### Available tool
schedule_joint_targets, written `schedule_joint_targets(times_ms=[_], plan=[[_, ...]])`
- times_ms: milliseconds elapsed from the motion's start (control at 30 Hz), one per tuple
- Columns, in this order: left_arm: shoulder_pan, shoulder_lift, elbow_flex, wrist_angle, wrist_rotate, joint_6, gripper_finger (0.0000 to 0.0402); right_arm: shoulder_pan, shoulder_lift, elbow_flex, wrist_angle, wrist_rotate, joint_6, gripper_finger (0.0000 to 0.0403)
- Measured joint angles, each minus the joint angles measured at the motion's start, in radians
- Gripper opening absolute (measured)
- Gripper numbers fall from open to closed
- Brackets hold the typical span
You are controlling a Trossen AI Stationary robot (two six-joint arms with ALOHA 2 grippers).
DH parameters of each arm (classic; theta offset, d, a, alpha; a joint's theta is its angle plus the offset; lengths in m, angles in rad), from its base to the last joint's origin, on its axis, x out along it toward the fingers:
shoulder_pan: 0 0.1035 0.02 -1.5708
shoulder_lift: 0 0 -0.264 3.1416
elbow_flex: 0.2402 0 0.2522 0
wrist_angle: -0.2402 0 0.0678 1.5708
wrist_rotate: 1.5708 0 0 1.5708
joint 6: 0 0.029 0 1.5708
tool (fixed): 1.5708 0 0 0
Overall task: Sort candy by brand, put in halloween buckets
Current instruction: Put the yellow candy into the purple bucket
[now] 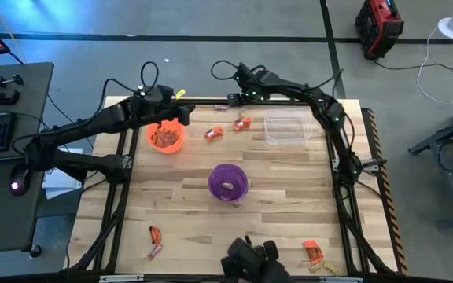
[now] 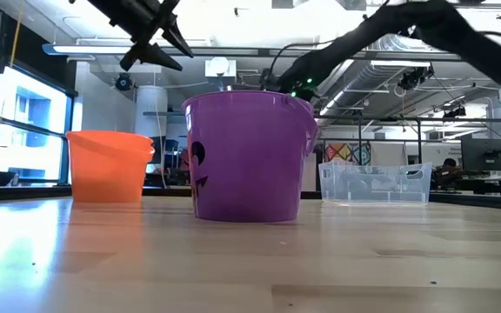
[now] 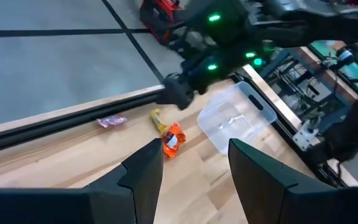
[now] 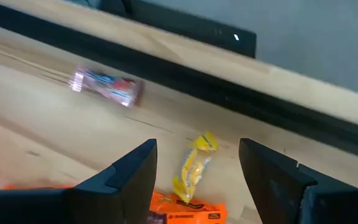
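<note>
Over the table's far edge, right gripper (image 4: 194, 171) hangs with fingers part open, empty. Just below and ahead of it: a yellow candy (image 4: 194, 165), long axis running roughly fore-and-aft between the fingers, its near end touching an orange candy (image 4: 185, 211). A pink candy (image 4: 107, 87) lies apart, toward the far edge. Right arm looks nearest to this cluster.

Left gripper (image 3: 194, 165) hovers above the orange bucket (image 1: 166, 137) near the far-left corner, fingers also part open, holding nothing. That bucket already holds orange wrappers. Purple bucket (image 1: 228, 181) stands mid-table, one piece inside.

Clear tub (image 1: 285, 126) sits beside the far-right corner. More candy along the near edge: near-left pieces (image 1: 155, 240), near-right pieces (image 1: 314, 253). Nothing seems to block a straight drop onto the yellow piece.
</note>
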Motion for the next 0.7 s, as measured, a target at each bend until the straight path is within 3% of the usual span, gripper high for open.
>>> schedule_joint_targets(times_ms=[300,533,700], plan=[[0.037,-0.001,0.0,0.0,0.069,0.052,0.0172,0.0,0.172,0.194,-0.169,-0.02,0.029,0.0222],[0.044,-0.001,0.0,0.0,0.091,0.066,0.0172,-0.002,0.21,0.208,-0.195,-0.042,0.063,0.022],[0.044,-0.001,0.0,0.0,0.091,0.081,0.0172,-0.002,0.21,0.207,-0.19,-0.043,0.056,0.0178]])
